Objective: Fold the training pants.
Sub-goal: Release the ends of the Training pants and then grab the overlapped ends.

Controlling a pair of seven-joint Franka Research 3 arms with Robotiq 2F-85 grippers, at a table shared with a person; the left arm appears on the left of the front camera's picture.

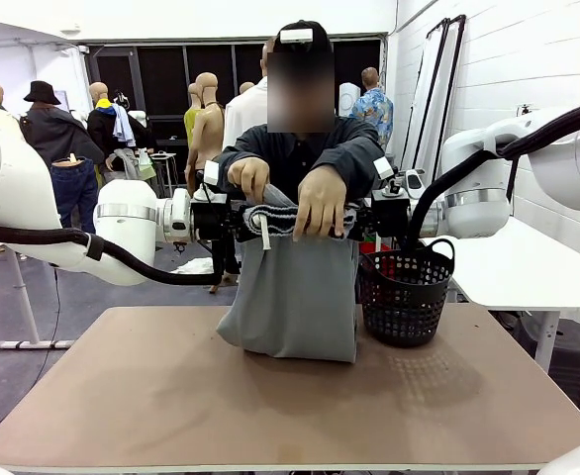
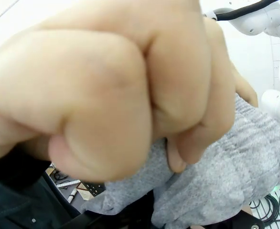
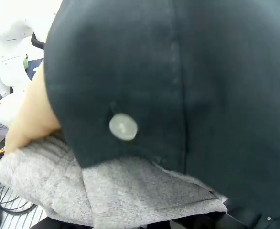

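Above the brown counter (image 1: 171, 396), the light grey training pants (image 1: 295, 297) hang upright, their lower end resting on it just beside the black mesh basket (image 1: 406, 297). The person's hands (image 1: 322, 201) grasp the gathered waistband (image 1: 288, 220), while the left pincer (image 1: 233, 218) and right pincer (image 1: 365, 218) are each clamped shut on one end of it.
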